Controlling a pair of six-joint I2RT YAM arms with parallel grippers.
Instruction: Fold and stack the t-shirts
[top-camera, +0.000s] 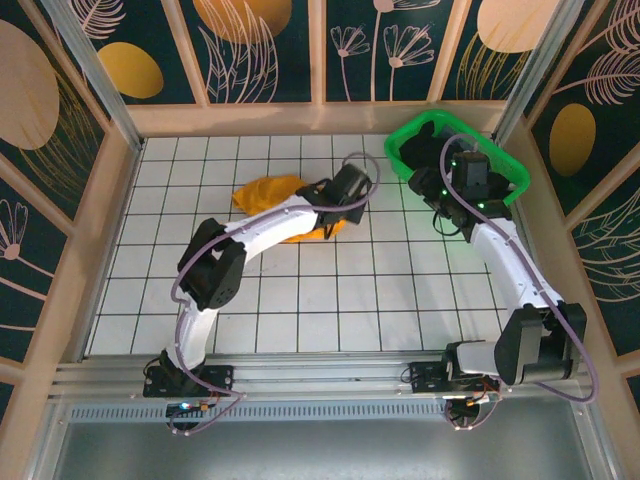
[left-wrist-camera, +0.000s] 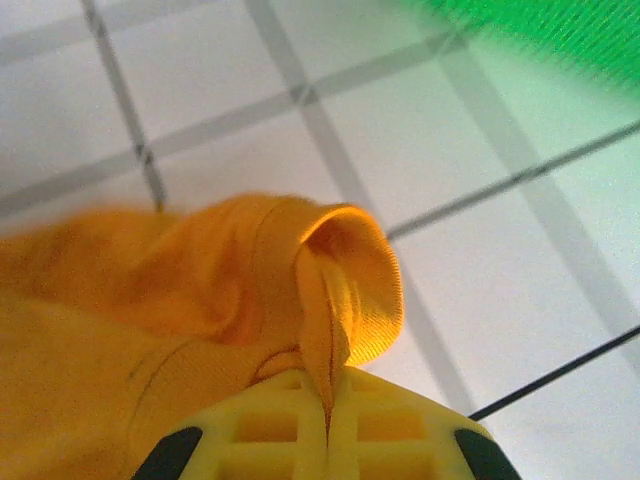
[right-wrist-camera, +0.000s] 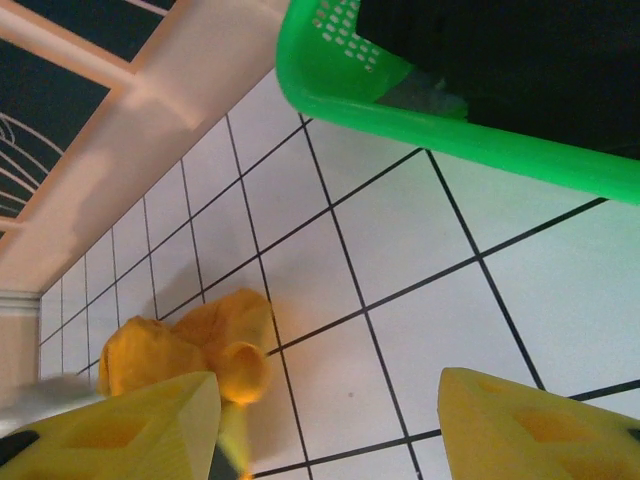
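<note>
Left of the green basket (right-wrist-camera: 312, 88), we saw the left gripper (left-wrist-camera: 328, 405) clamped on the orange-yellow t-shirt (left-wrist-camera: 150, 300), the right gripper (right-wrist-camera: 330, 400) standing apart, just beside that basket.

White tabletop with dark grid lines (top-camera: 300, 300) spreads beneath the jaws; dark leaf-patterned wall panels in pale wooden frames (top-camera: 350, 70) stand beyond them.

One shirt (top-camera: 270, 195) lies mid-worktop (top-camera: 330, 300), left of the basket (top-camera: 405, 135). Basket at far right corner, other shirts (right-wrist-camera: 500, 50) inside. Left gripper (left-wrist-camera: 328, 395) at shirt's right edge, jaws pinching a fold. Right gripper (right-wrist-camera: 330, 420) hovers before the basket, jaws apart.
</note>
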